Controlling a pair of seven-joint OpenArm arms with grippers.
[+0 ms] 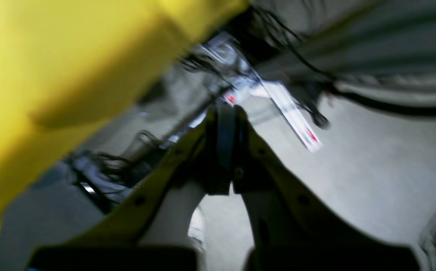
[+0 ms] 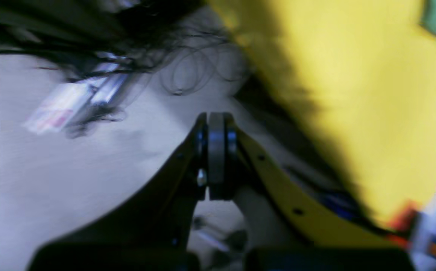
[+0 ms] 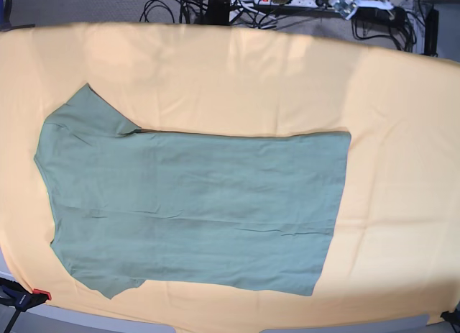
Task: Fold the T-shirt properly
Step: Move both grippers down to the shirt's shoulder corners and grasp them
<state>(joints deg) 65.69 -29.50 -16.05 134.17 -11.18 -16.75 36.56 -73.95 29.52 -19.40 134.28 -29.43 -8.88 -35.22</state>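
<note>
The T-shirt [image 3: 194,211] lies flat, long axis across the desk, unfolded, while both closed, empty pincers, left pincer [image 1: 226,113] and right pincer [image 2: 215,116], hang off beyond the desk edge.

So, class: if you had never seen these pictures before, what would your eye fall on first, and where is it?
First, the sage-green T-shirt, spread flat in the middle of the base view, sleeves toward the left. Under it the big yellow-orange cloth covers nearly the whole surface. In the blurred wrist views, the left gripper and right gripper stand shut and empty beside the cloth's edge, above the floor.
</note>
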